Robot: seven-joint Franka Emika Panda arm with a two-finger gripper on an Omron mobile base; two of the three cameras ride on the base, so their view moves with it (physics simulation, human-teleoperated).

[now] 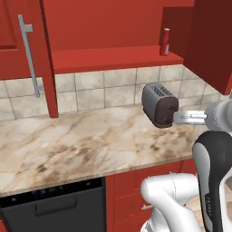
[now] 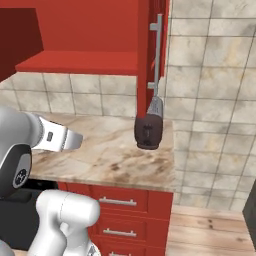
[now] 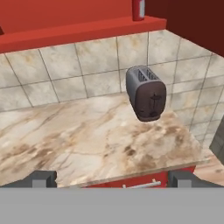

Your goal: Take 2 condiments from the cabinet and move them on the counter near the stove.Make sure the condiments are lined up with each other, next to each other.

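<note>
Cabinet (image 1: 113, 27) doors stand wide, silver handle (image 1: 28, 54) on the left one. On the marble table (image 1: 81, 140) a grey toaster (image 1: 159, 105) sits by the tiled wall. Up right, the red bottle (image 1: 165, 41) stands upright on the cabinet's inner shelf (image 1: 113, 59). The pincer (image 3: 112, 179) hangs released, fingertips (image 3: 43, 178) wide apart, grasping nothing.

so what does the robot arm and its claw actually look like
The arm is made of glossy white rounded segments with dark grey to black joint sections, one bearing small markings. No cables show. The claw ends in two small dark grey blocky fingertips.
</note>
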